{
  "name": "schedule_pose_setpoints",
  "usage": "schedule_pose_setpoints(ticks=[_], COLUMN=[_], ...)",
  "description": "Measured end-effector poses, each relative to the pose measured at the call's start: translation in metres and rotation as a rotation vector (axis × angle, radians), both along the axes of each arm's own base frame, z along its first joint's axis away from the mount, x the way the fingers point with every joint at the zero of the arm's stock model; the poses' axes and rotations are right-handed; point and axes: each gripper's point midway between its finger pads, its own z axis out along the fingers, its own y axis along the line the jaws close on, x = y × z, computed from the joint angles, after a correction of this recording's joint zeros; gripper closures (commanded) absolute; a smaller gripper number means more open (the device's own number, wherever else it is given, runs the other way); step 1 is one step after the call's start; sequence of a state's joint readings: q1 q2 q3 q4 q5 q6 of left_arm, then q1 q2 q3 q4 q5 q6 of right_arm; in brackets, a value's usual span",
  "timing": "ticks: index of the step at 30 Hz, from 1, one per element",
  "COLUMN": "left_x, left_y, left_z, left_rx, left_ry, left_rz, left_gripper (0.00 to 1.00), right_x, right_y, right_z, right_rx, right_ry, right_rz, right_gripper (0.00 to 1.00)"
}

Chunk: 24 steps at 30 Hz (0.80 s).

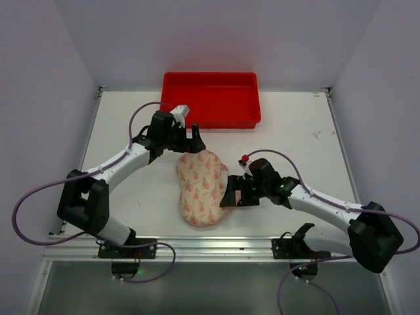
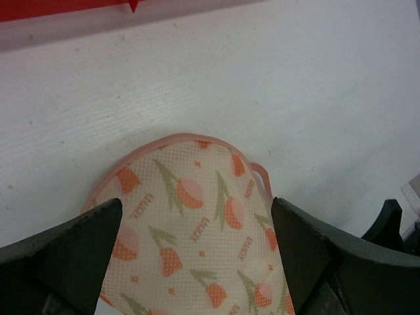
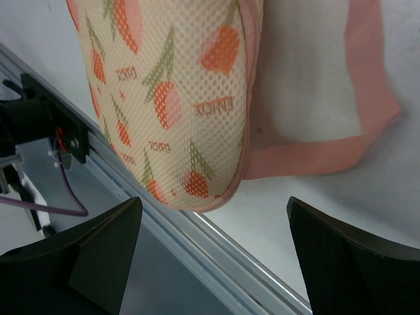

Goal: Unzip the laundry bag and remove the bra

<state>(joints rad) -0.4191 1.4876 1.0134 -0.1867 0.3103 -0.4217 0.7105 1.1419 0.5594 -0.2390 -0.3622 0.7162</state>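
The laundry bag [image 1: 200, 187], a cream mesh pouch with orange fruit prints and pink trim, lies flat on the table between both arms and looks closed. My left gripper [image 1: 190, 141] is open over its far lobe; in the left wrist view the bag [image 2: 190, 223] fills the gap between the fingers [image 2: 72, 256], with a small pink loop [image 2: 262, 176] at its right edge. My right gripper [image 1: 236, 193] is open at the bag's right side, near its near lobe [image 3: 170, 85]. A white panel with a wide pink band [image 3: 315, 98] lies beside it; I cannot tell whether it is the bra.
A red rectangular tray [image 1: 210, 98] stands at the back of the table, just beyond the left gripper; its edge shows in the left wrist view [image 2: 52, 10]. The table's metal front rail [image 3: 216, 243] runs right below the right gripper.
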Motion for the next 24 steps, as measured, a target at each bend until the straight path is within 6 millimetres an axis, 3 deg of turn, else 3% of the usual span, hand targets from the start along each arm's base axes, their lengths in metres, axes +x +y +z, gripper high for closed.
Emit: schedule_pose_setpoints(ticks=[8,13,16,19,24], left_x=[0.016,-0.007,-0.037,-0.058,-0.077], left_y=[0.01,0.029,0.05,0.063,0.075], left_z=[-0.049,-0.089,-0.111,-0.11,-0.104], left_rx=[0.109,0.16,0.189,0.173,0.143], left_ry=[0.054,0.128,0.184,0.189,0.176], left_rz=[0.075,0.134,0.194,0.244,0.296], left_gripper=[0.0,0.0,0.0,0.0,0.0], right_x=[-0.018,-0.021,-0.009,0.014,0.079], right_y=[0.021,0.023,0.025,0.017,-0.012], right_z=[-0.023,-0.042,-0.041,-0.04,-0.027], right_rx=[0.023,-0.011,-0.026,-0.046,-0.086], right_ry=[0.133,0.215,0.189,0.151,0.043], right_rz=[0.077,0.079,0.055,-0.008,-0.178], right_gripper=[0.12,0.19,0.28,0.31,0.37])
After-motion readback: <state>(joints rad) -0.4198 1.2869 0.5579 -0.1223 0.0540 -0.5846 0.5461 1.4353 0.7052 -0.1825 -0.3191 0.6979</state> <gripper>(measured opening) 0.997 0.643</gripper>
